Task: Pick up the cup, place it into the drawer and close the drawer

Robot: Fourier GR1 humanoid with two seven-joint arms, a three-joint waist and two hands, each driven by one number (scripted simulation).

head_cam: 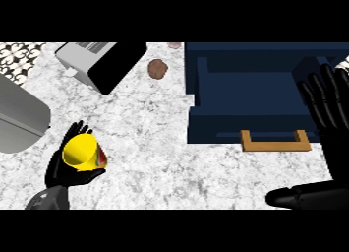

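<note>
A yellow cup (81, 152) with a red mark on its side lies by my left hand (67, 172) at the lower left, on the marble counter (155, 147). Its open mouth faces me, and my fingers and thumb are open beside it. The dark blue drawer (253, 98) stands pulled open at the upper right, its wooden handle (276, 142) toward me and its inside bare. My right hand (335, 106) is open at the right edge with fingers pointing up, over the drawer's right side.
A silver toaster (97, 61) stands at the back left, and a brown potato (157, 69) lies beside it. A large grey metal body (10, 118) fills the left edge. Patterned tiles (10, 54) border the counter's far left.
</note>
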